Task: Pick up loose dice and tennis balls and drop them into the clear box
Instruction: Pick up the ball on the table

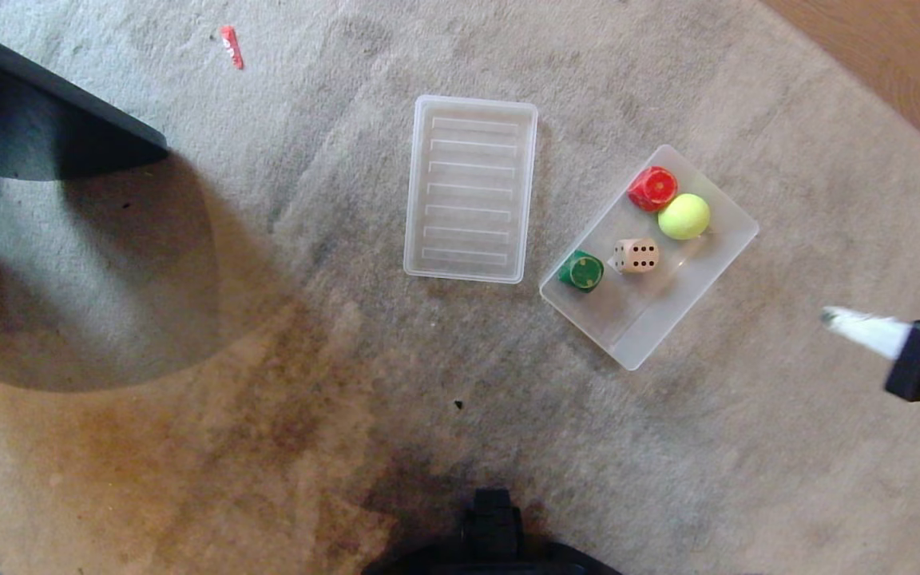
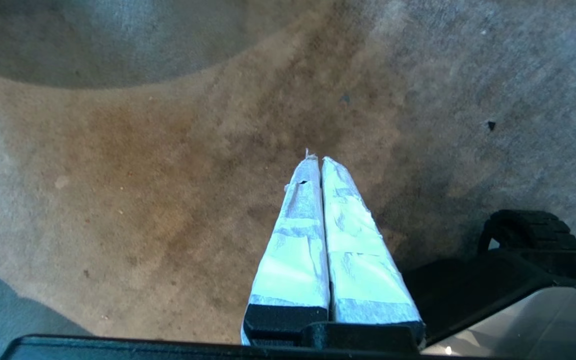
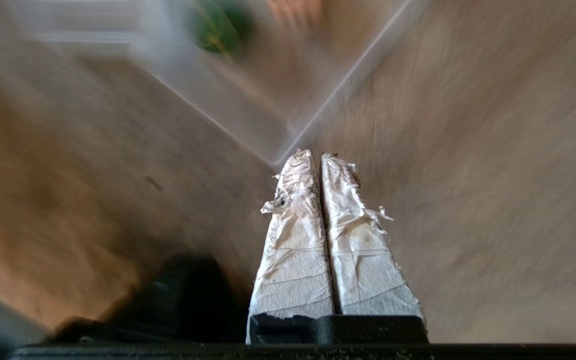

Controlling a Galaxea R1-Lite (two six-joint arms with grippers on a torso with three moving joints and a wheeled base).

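The clear box point(image 1: 660, 331) lies on the carpet right of centre. Inside it sit a beige die point(image 1: 636, 255) with dark pips, a yellow-green tennis ball point(image 1: 684, 216), a red die point(image 1: 652, 188) and a green die point(image 1: 582, 271). My right gripper point(image 1: 830, 318) is shut and empty at the right edge of the head view, right of the box's near corner and apart from it. Its wrist view shows the shut taped fingers point(image 3: 293, 220) over carpet just short of the blurred box corner point(image 3: 268, 145). The left gripper point(image 2: 318, 159) is shut and empty over bare carpet near the robot's base.
A flat ribbed translucent lid point(image 1: 469, 188) lies left of the box. A small red scrap point(image 1: 231, 46) lies at the far left. A dark furniture edge point(image 1: 45, 120) juts in at upper left. Wooden floor point(image 1: 907, 56) begins at the upper right. The robot's base point(image 1: 492, 535) shows at the bottom.
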